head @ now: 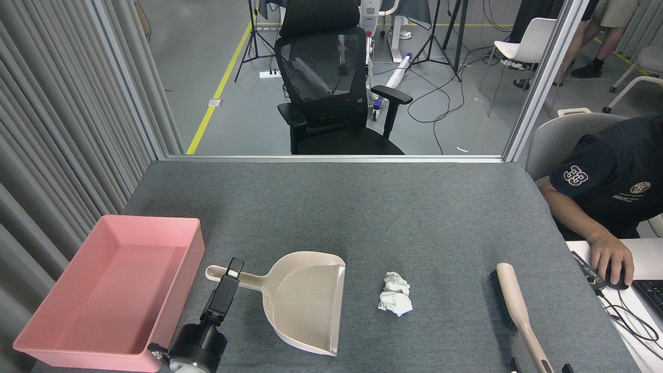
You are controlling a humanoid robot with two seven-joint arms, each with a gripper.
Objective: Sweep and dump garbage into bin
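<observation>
Because the left gripper stands over the handle of the beige plastic dustpan, its dark fingers appear over the handle's near end, but the head view does not show whether they are closed on it or not, so the state cannot be told. To the right of this gripper, past the dustpan's open mouth and apart from it, lie the two crumpled white tissue wads, touching one another on the grey felt-covered table; the mouth faces them, which suits a sweep driven from the far side. Further right again lies the beige hand brush with dark bristles, its handle pointing toward the lower frame edge, where only small dark tips of the right gripper show, too little to judge its opening. Left of the left gripper, just beside it, sits the large shallow pink plastic tray, empty, placed within short reach for dumping. No sweeping appears done yet; securing both tools comes first.
</observation>
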